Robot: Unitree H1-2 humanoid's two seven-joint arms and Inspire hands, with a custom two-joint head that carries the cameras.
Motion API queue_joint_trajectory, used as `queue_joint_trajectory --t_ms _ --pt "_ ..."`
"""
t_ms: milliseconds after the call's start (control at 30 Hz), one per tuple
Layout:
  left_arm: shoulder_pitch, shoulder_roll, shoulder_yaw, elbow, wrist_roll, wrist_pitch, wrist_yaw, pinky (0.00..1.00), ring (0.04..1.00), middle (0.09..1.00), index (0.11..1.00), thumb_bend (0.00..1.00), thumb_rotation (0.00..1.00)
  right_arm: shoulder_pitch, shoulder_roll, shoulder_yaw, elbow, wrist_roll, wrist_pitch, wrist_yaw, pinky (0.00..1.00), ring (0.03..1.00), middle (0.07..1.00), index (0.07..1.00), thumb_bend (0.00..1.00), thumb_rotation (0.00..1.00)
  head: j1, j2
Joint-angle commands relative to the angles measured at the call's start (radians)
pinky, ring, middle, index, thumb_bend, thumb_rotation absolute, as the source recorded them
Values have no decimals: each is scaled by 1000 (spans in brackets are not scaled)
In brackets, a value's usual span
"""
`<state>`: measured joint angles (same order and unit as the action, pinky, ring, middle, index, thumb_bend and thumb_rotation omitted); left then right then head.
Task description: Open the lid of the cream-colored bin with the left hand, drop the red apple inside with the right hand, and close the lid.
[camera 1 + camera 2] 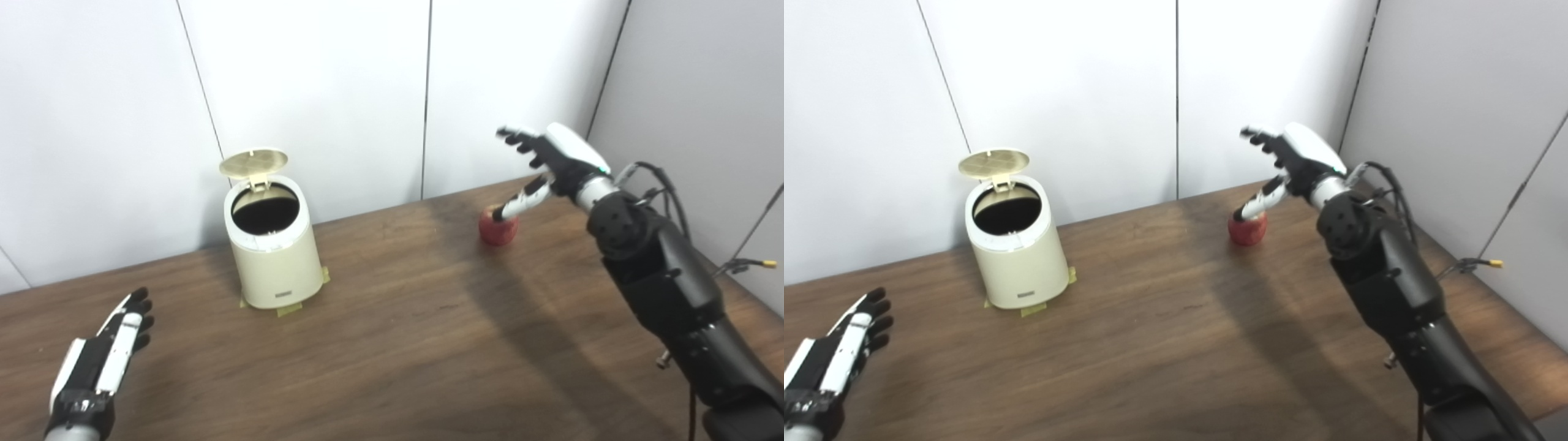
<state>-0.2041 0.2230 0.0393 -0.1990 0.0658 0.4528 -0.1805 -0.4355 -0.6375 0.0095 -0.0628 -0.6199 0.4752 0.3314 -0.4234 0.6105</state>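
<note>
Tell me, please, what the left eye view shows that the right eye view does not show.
Only the left eye view shows the left hand whole, with its wrist; the right eye view cuts it at the edge. Both views show the table's right edge. Both show the cream bin with its lid raised, and the open right hand above the red apple.

A dark wood-grain table (392, 343) is seen under everything, and white wall panels (306, 92) split by thin dark seams are set behind it. Bits of yellowish tape (288, 311) are stuck flat on the tabletop. Pretty bare otherwise.
</note>
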Motion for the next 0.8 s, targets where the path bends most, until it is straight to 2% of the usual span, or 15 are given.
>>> queue_joint_trajectory --t_ms 0,200,433,567,667,767 --pt "-14 -6 8 -46 -17 -17 14 958 938 953 965 333 961 -71 -30 1 11 -55 -6 7 792 894 914 877 949 172 0 2" --pt "5 -11 5 -72 -8 -22 28 924 920 932 940 363 961 -126 -24 40 107 -78 -9 2 745 882 912 879 943 155 5 2" --pt "13 -4 2 -92 -9 -12 26 921 921 935 941 378 955 -183 -23 105 210 -121 -6 14 799 942 943 901 919 178 10 9" --pt "16 -7 10 -98 -28 -4 23 946 934 945 952 376 943 -212 -21 142 254 -157 -6 29 784 906 935 880 908 199 10 12" --pt "12 -4 17 -105 -35 11 23 955 936 948 957 358 934 -232 -18 160 286 -181 -6 67 802 908 934 879 926 232 14 15" --pt "10 7 11 -113 -9 16 29 914 923 939 950 342 937 -250 -22 190 321 -207 -6 103 839 920 936 880 932 256 17 17"
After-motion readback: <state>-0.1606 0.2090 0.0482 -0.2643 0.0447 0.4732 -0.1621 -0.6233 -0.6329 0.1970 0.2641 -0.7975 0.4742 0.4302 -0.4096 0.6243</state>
